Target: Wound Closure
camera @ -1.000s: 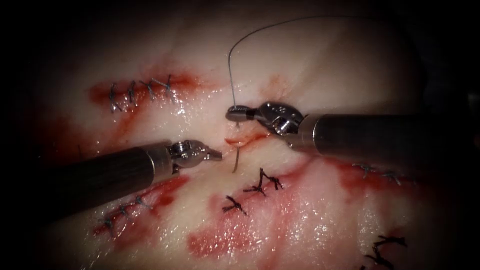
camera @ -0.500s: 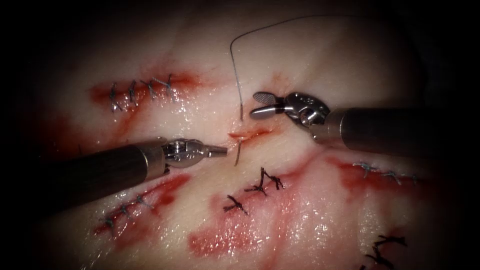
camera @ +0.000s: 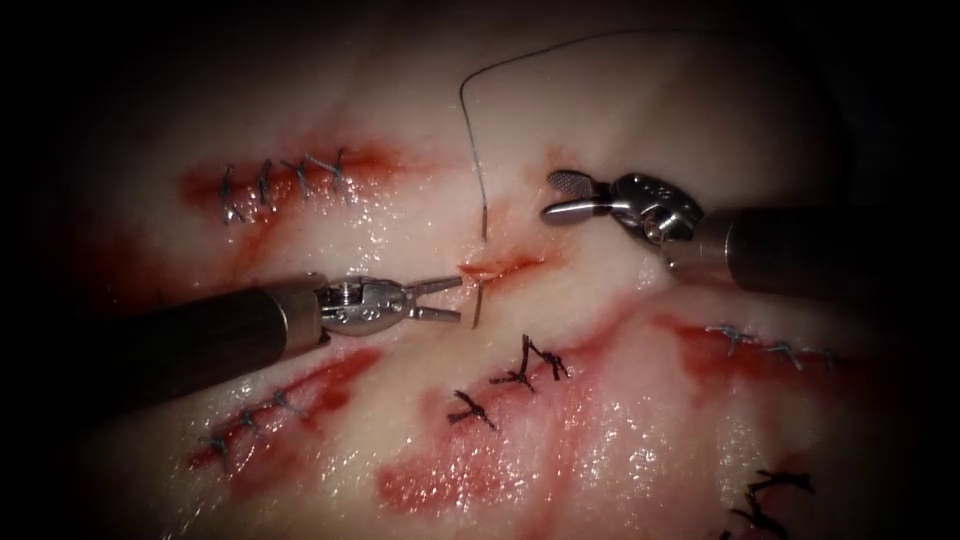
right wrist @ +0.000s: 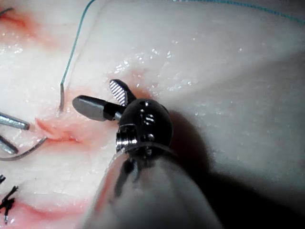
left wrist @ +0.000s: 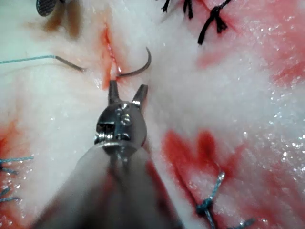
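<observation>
Tissue [camera: 640,420], wet with red fluid [camera: 440,480] and crossed by several finished rows of stitches, lies under 2 needle drivers at the bench. On the left, the left tool [camera: 440,299] reaches toward the short open cut [camera: 500,267], its jaws parted and holding nothing; half a second earlier they were together. Its tips sit just beside the needle [camera: 478,305], whose pointed end stands free of the tissue below the cut, while the middle of the curve is buried under it. The needle's rear end [camera: 483,222] shows above the cut, and the thread [camera: 520,55] runs up from there and arcs off to the right. Farther right, the right tool [camera: 560,195] holds nothing, its jaws spread; 1 second ago it was closed at the needle's rear end, and it has since let go and drawn back to the right. By the look of it, the needle has been driven across and waits to be collected; that would call for a firm hold behind the point.
</observation>
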Tool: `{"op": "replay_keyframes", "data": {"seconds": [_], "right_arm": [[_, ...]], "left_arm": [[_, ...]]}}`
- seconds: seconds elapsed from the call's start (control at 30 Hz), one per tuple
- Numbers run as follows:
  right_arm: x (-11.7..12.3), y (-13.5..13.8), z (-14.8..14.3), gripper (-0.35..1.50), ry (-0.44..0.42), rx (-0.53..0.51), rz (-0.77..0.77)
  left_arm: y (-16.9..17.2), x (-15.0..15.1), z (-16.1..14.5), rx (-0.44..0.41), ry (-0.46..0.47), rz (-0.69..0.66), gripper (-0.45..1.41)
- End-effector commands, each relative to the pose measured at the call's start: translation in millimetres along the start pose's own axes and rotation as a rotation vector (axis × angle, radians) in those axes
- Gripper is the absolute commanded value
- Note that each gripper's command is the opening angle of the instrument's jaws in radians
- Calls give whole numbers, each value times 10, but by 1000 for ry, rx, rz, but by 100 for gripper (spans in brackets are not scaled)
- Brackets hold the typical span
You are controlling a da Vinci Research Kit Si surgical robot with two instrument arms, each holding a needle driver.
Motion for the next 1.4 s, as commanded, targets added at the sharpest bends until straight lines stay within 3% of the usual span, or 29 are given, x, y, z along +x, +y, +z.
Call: {"op": "replay_keyframes", "data": {"seconds": [0.03,0.7,1.03,1.17,1.2,1.23,1.27,1.4], "right_arm": [[-2,1,12,81,2,4,-7],[-11,-4,20,76,4,7,-13],[-12,-5,19,71,4,6,-13],[-12,-6,19,66,4,6,-13],[-12,-6,19,66,4,6,-13],[-12,-6,19,59,4,6,-13],[-12,-6,19,57,4,6,-13],[-12,-8,18,52,4,6,-12]], "left_arm": [[-4,0,9,-4,3,5,49],[3,21,32,-6,54,50,42],[-1,16,34,10,39,63,39],[-3,14,35,17,33,64,10],[-3,14,35,17,33,64,10],[-3,14,36,18,32,64,-27],[-2,14,36,18,32,70,-45],[1,15,35,3,46,-5,-45]]}}
